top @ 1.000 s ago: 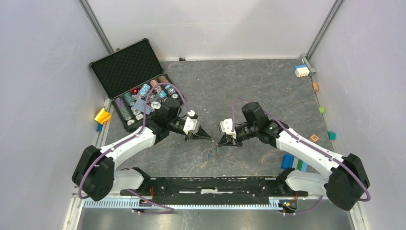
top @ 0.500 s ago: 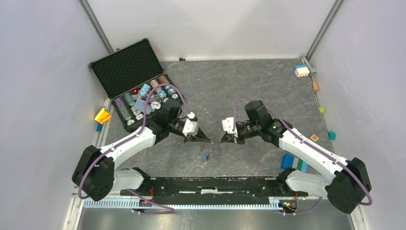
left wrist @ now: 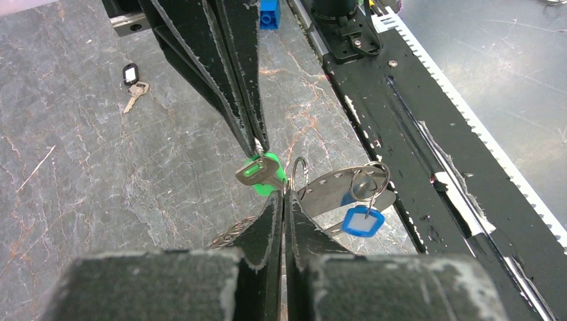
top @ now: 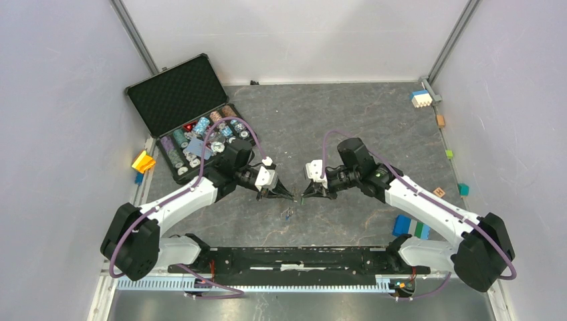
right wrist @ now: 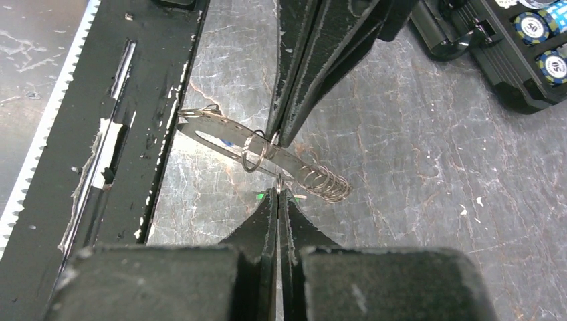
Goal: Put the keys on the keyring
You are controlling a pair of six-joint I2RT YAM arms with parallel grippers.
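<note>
My left gripper point(left wrist: 284, 195) point(top: 289, 194) is shut on the keyring point(left wrist: 337, 188), a flat metal strip with a coiled stretch point(right wrist: 325, 182), held well above the table. A blue-tagged key point(left wrist: 363, 221) hangs from it on a small ring. My right gripper point(right wrist: 278, 192) point(top: 305, 196) is shut on the green-tagged key point(left wrist: 262, 172). Its fingers point(left wrist: 234, 67) come in from the top of the left wrist view, close to the left ones. The green key touches a ring point(left wrist: 299, 175) at the left fingertips. A black-tagged key point(left wrist: 132, 75) lies on the table, apart.
An open black case point(top: 175, 95) of poker chips stands at the back left. Toy blocks lie along the edges: yellow point(top: 142, 161), blue and green point(top: 411, 227), white and blue point(top: 420, 99). The black base rail point(top: 301, 257) runs along the near edge.
The right gripper has moved slightly left with the green key, its tips close to the left gripper's. The left gripper stayed nearly still, and the hanging blue key swung slightly left.
</note>
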